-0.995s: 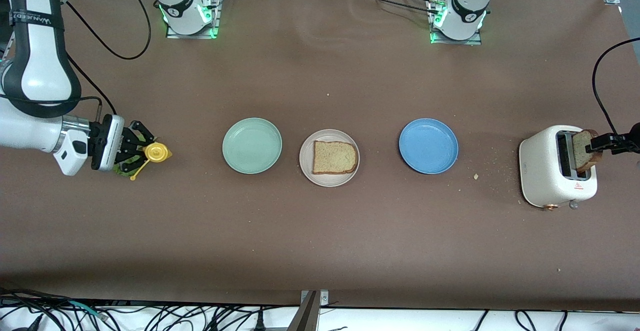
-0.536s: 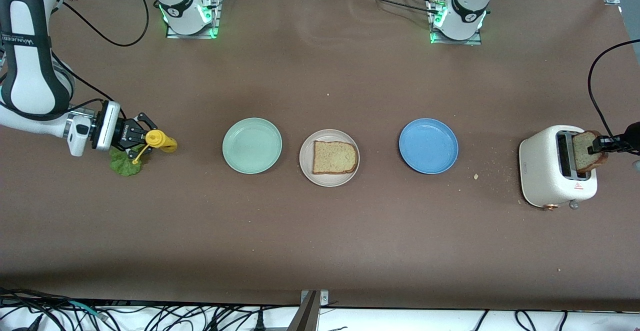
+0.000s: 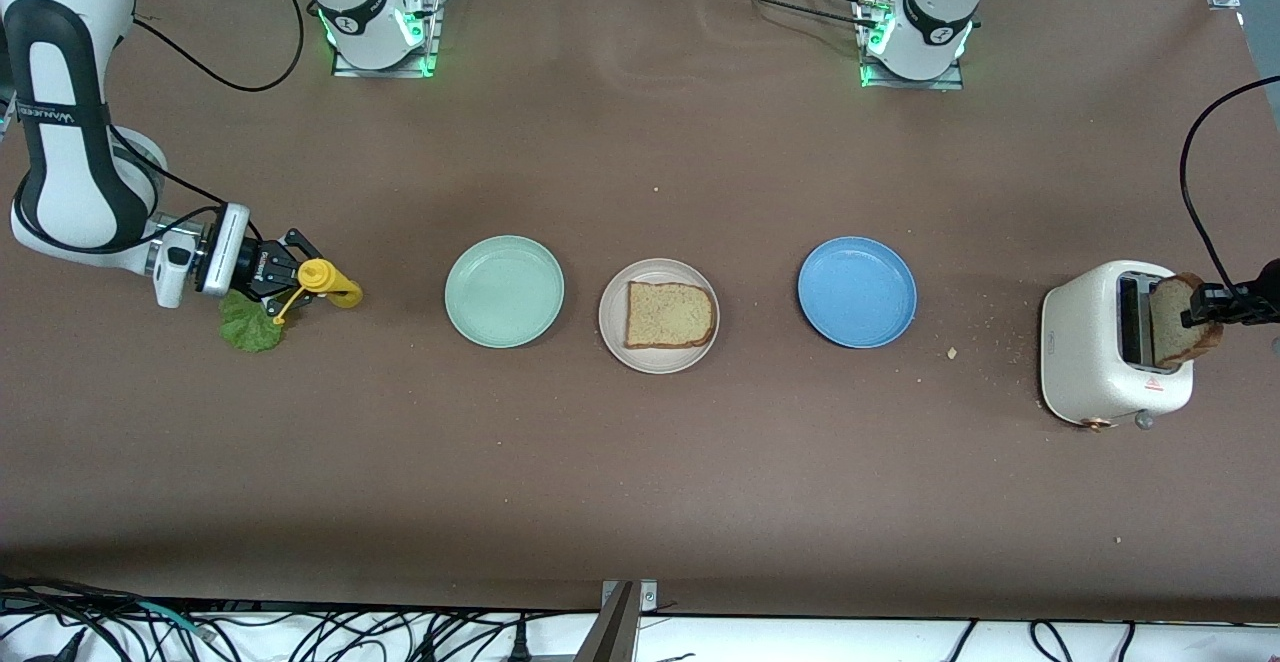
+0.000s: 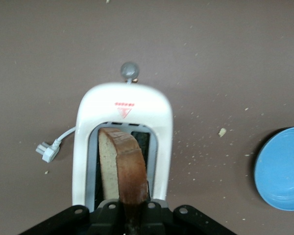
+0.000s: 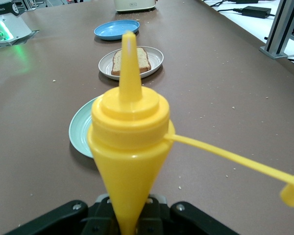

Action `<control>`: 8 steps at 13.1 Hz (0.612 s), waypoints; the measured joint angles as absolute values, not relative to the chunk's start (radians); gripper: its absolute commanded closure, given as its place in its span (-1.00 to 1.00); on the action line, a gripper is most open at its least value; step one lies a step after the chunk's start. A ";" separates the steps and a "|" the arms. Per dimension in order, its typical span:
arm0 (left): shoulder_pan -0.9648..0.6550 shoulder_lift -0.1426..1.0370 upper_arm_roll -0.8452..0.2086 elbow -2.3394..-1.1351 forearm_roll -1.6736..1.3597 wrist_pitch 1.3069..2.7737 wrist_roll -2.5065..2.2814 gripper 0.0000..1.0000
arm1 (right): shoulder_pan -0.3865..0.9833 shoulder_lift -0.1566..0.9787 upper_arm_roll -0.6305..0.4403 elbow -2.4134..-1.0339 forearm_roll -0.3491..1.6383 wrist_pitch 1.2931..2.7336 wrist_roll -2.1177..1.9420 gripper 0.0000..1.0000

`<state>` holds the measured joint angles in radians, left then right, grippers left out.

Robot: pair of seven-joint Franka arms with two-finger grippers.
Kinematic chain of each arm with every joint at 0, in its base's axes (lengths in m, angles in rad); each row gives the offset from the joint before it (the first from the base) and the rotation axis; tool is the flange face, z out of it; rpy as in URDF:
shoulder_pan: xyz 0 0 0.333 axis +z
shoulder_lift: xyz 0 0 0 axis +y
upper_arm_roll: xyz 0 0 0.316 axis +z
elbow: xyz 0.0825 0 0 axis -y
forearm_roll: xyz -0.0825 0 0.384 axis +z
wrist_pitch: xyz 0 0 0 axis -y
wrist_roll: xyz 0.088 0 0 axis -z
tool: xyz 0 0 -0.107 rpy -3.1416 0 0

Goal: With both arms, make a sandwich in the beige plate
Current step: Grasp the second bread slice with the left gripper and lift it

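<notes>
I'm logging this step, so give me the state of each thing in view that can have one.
beige plate: holds one bread slice, lying flat
mint green plate: empty
blue plate: empty
toaster: second slice standing up out of its slot
left gripper: shut on second slice
right gripper: shut on yellow bottle, cap off
lettuce leaf: on the table

Three plates in a row mid-desk (image 3: 640, 462), bread slice (image 3: 670, 314) on the middle plate (image 3: 612, 327); toaster (image 3: 1085, 357) at the left arm's end, lettuce leaf (image 3: 250, 327) at the right arm's end
</notes>
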<state>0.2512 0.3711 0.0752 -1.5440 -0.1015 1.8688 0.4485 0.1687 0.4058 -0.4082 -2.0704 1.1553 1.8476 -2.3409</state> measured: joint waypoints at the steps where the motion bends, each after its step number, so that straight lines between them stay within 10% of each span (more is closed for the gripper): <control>1: 0.234 0.370 0.074 -1.519 -0.101 1.854 0.444 1.00 | 0.167 0.406 -0.408 -2.070 1.155 1.847 -2.355 1.00; 8: 0.074 0.369 0.068 -1.468 -0.101 1.805 0.350 1.00 | 0.121 0.519 -0.408 -2.073 1.255 1.737 -2.517 1.00</control>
